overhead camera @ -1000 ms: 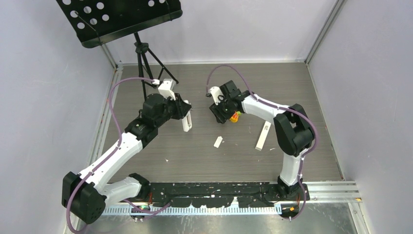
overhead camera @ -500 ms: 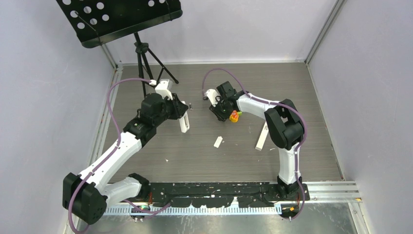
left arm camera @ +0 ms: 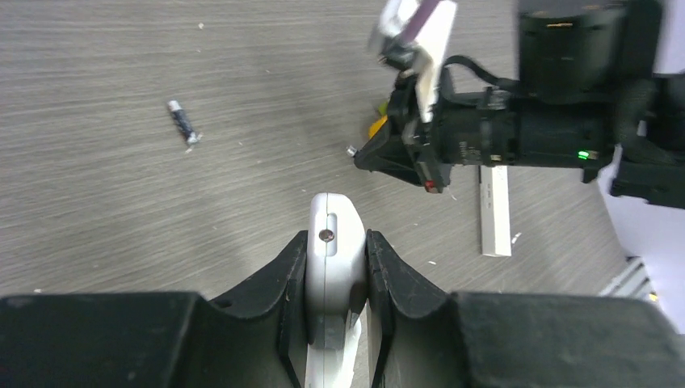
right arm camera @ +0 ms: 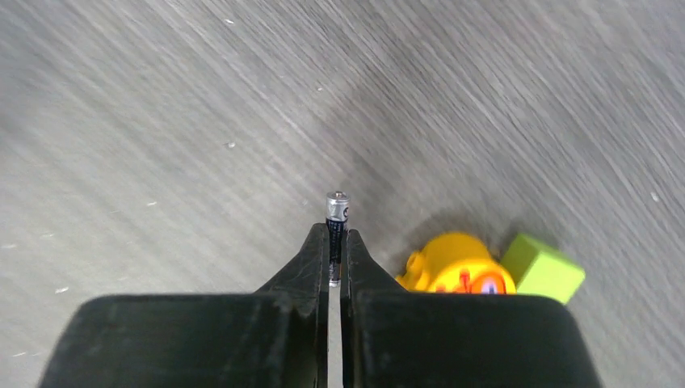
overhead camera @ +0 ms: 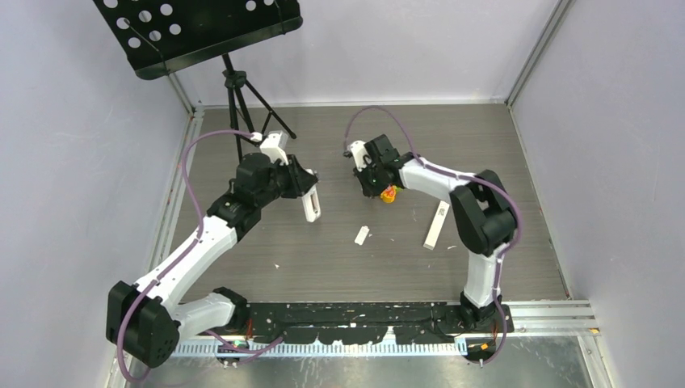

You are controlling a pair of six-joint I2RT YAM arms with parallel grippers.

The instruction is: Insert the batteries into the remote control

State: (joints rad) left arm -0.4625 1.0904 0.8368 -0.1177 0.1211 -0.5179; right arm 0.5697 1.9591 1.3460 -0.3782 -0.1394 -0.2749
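My left gripper [left arm camera: 338, 238] is shut on the white remote control [left arm camera: 331, 267], which it holds above the table at the left middle [overhead camera: 310, 204]. My right gripper [right arm camera: 335, 234] is shut on a slim dark battery [right arm camera: 336, 218]; the battery's silver tip sticks out past the fingertips. This gripper hangs just left of the orange-yellow toy [overhead camera: 389, 194]. A second battery [left arm camera: 182, 121] lies loose on the wood table in the left wrist view, to the left of the right gripper [left arm camera: 355, 152].
A lime-green block [right arm camera: 543, 268] touches the toy [right arm camera: 456, 265]. A small white cover piece [overhead camera: 362, 235] and a long white bar [overhead camera: 435, 225] lie on the table. A black music stand [overhead camera: 202, 28] on a tripod stands at the back left.
The right gripper's jaws closed on the battery beside the toy and shifted slightly. The left gripper kept hold of the remote and barely moved.
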